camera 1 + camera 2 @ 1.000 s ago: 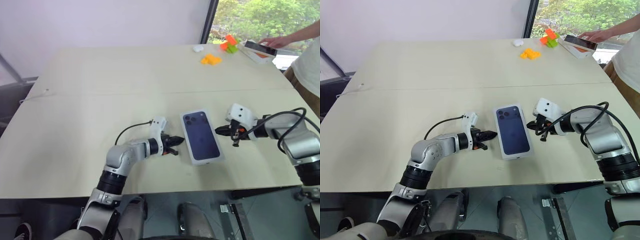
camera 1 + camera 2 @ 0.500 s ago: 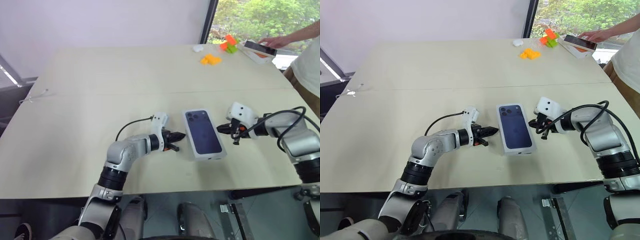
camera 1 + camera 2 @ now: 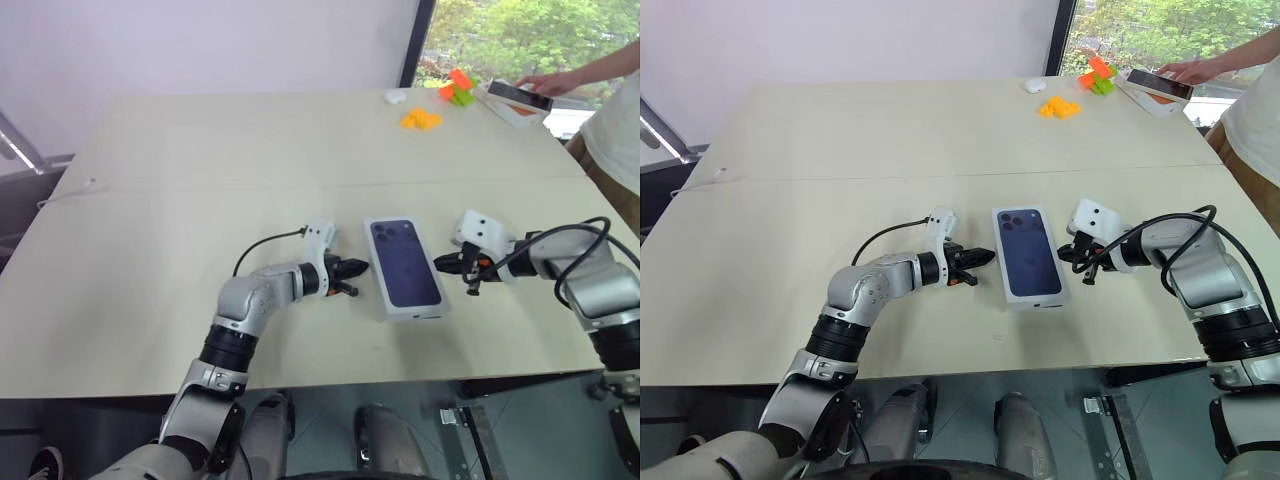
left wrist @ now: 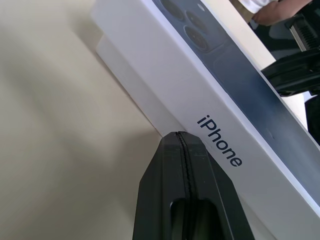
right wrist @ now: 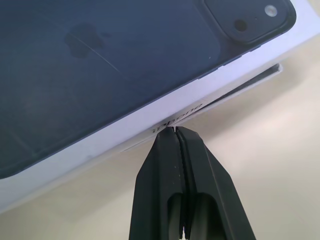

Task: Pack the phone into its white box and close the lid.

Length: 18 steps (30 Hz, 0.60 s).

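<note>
**Lidded box flanked by two clenched grippers**

The lid [image 3: 404, 267], its dark-blue phone picture facing up, sits on the white box [image 4: 131, 80] near the front middle of the pale worktop [image 3: 200, 150]. In the wrist views the lid has not dropped fully: a strip of the box's white wall shows beneath the lid's edge on both long sides. The phone cannot be seen with the lid in place.

The left gripper [image 3: 358, 268] lies low over the worktop on the box's left side, its fingers [image 4: 185, 190] pressed together with nothing between them, their tips right at the lid's printed side wall. The right gripper [image 3: 440, 261] mirrors it on the box's right side, fingers [image 5: 177, 175] likewise clenched and empty, tips at the lid's lower edge.

At the far right corner of the worktop lie orange blocks [image 3: 422, 119], a green and orange piece [image 3: 459, 88] and a small white object [image 3: 396, 97]. A person's hand [image 3: 543, 84] rests by another phone on a box [image 3: 520, 100] there.
</note>
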{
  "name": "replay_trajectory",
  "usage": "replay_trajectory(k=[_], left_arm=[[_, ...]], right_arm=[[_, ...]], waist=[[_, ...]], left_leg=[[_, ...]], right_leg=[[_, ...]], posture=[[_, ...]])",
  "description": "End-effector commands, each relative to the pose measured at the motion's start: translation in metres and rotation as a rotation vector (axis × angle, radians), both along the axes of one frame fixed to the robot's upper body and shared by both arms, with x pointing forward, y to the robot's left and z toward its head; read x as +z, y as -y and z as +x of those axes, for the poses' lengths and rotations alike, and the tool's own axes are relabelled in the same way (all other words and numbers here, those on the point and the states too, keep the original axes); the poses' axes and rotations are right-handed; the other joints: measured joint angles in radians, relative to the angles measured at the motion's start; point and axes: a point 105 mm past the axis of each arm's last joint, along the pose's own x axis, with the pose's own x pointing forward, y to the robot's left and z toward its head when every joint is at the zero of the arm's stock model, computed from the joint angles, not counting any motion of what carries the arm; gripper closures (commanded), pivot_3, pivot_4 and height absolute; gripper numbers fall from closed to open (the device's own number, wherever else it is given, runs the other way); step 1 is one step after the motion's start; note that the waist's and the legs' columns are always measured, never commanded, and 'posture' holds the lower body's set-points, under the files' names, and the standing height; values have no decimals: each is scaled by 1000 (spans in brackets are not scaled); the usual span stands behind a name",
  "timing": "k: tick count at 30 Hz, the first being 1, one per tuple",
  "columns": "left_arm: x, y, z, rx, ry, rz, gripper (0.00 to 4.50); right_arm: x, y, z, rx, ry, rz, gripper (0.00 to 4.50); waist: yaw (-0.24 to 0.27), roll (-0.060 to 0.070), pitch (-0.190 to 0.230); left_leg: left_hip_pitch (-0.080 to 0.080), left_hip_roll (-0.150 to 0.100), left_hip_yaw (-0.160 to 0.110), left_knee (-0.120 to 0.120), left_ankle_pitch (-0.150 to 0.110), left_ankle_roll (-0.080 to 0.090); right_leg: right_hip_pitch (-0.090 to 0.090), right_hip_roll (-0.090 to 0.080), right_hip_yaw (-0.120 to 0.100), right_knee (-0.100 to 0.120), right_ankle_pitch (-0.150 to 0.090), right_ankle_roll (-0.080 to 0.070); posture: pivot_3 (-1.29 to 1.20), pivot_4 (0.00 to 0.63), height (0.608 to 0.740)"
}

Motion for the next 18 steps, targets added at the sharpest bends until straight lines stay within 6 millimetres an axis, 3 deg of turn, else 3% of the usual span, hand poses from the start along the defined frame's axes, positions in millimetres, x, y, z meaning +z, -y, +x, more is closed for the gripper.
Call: replay_trajectory(k=[1, 18], left_arm=[[17, 2, 1, -8, 46, -39, 4500], [12, 5, -2, -27, 41, -22, 4500]], right_arm=[[20, 4, 3, -6, 63, -1, 4456], [16, -1, -13, 49, 14, -28, 4456]], waist=[[0, 0, 0], [0, 0, 0]], left_leg=[[0, 0, 0, 0, 0, 0], [0, 0, 0, 0, 0, 0]], right_leg=[[0, 0, 0, 0, 0, 0], [0, 0, 0, 0, 0, 0]], posture=[[0, 150, 740], [0, 150, 740]])
